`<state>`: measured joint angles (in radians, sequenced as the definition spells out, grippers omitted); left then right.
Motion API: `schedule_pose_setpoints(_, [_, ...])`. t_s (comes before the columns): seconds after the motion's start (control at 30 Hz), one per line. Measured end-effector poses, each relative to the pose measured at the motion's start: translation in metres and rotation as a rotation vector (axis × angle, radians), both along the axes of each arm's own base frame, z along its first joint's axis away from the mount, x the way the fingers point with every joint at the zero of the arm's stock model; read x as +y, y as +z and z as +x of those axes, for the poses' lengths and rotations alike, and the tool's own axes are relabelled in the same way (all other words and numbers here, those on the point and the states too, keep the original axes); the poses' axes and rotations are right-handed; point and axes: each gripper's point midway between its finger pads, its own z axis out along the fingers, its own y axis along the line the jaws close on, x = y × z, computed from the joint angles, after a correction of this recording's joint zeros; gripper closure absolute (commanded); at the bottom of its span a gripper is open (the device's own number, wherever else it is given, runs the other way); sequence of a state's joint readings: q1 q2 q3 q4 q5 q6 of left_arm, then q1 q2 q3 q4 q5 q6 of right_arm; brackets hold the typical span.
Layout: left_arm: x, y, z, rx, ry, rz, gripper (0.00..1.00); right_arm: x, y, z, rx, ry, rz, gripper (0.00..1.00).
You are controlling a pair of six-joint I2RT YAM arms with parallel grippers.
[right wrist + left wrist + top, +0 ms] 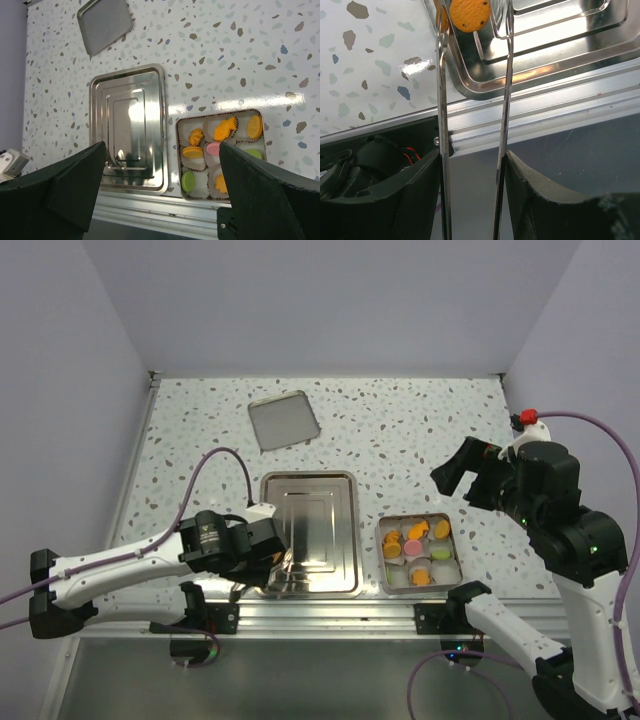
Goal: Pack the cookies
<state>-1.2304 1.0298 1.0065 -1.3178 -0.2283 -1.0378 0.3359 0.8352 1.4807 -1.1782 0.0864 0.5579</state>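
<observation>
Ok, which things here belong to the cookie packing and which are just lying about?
Job: cookies, square tin, tongs open around one orange cookie, steel tray.
Lying about: flat metal lid, apart beyond the tray.

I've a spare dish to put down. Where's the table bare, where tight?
Bare: back right, between the lid and the right wall, behind the tin; also left of the tray. Tight: the near edge, where the left hand holds open tongs over a cookie in the tray.
</observation>
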Motion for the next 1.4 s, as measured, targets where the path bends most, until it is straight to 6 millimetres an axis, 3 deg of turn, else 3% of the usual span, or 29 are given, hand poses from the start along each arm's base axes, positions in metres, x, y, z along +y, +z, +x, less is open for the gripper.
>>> schedule_pose_setpoints(0.57, [0.005,-0.018,-0.005,0.045,-0.013,0.083,0.46,0.002,-0.002,0.001,0.002,0.007,-0.001,0.01])
schedule_pose_setpoints(1.13, [-0.006,-0.016,-0.012,0.096,-0.050,0.065,0.46,0.003,0.000,0.003,-0.007,0.010,0.002,0.01])
schedule_pose_setpoints(1.4, [-0.005,-0.018,-0.013,0.102,-0.058,0.068,0.60,0.003,0.000,0.003,-0.007,0.010,0.002,0.01])
